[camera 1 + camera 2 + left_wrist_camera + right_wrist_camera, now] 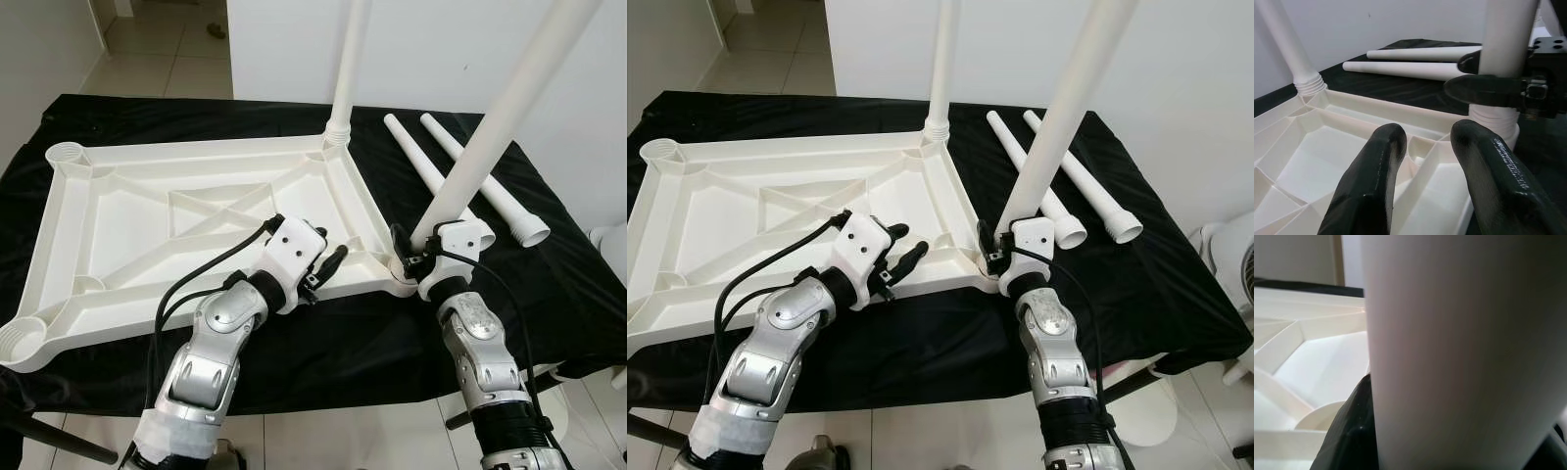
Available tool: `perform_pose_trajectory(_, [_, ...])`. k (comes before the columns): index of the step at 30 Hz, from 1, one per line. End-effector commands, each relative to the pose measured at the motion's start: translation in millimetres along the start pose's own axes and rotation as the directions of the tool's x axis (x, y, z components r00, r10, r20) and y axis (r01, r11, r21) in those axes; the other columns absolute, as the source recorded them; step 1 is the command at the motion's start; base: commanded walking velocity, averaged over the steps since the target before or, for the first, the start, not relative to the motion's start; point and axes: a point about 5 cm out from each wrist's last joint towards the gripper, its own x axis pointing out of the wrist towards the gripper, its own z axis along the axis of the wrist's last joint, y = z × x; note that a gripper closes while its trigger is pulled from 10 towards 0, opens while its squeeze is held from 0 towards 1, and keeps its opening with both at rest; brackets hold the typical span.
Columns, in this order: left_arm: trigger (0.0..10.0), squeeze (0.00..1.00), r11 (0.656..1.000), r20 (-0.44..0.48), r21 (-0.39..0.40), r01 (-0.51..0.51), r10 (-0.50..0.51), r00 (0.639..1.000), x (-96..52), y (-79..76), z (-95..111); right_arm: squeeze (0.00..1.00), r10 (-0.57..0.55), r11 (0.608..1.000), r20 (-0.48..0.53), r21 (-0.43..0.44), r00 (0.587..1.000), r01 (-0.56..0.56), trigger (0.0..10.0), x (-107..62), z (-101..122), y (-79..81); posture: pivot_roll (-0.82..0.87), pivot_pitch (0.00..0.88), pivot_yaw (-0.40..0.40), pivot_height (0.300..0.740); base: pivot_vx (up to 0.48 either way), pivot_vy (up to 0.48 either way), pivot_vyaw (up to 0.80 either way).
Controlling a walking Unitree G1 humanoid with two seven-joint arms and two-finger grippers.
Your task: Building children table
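Right hand (416, 257) pinches the leaning leg (490, 137) just above the near corner socket (400, 277); its axis tilts away rightward. Left hand (328, 266), fingers spread, hovers over the tabletop frame (196, 211) beside it.

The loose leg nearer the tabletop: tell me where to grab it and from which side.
Grip the nearer loose leg mid-shaft, coming from above with fingers across its width. It lies flat on the black cloth, beside the other loose leg, and its flared end is too wide.

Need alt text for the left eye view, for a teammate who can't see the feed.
Right gripper grips a white leg standing in the near right corner socket of an upturned white tabletop on black cloth. Left gripper hovers open at the near rim; two spare legs lie beyond.
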Motion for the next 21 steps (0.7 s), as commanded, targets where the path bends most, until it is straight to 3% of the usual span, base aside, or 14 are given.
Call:
perform_pose_trajectory(1, [10.0,0.00,0.995,-0.022,-0.006,0.104,-0.104,0.994,-1.9,-8.9,-2.8,0.00,0.058,0.998,-0.085,-0.024,0.995,-0.061,10.0,-7.8,-18.7,4.7,0.09,0.079,-0.062,0.740,0.000,0.000,0.00])
perform_pose_trajectory(8, [10.0,0.00,0.993,-0.028,-0.002,0.121,-0.121,0.992,-4.0,-9.2,-2.7,0.00,0.121,0.990,-0.096,-0.062,0.988,-0.127,10.0,-10.9,-21.1,2.8,0.09,0.080,-0.062,0.740,0.000,0.000,0.00])
perform_pose_trajectory(12, [10.0,0.00,0.994,-0.029,0.004,0.113,-0.112,0.993,-4.7,-5.8,-0.8,0.00,0.171,0.985,-0.115,-0.012,0.978,-0.174,10.0,-17.6,-28.6,0.2,0.09,0.081,-0.061,0.740,0.000,0.000,0.00])
perform_pose_trajectory(21, [10.0,0.00,0.994,-0.025,0.009,0.105,-0.104,0.994,-5.3,-2.5,3.0,0.00,0.217,0.976,-0.134,0.014,0.967,-0.217,10.0,-20.5,-34.1,0.2,0.09,0.082,-0.061,0.740,0.000,0.000,0.00])
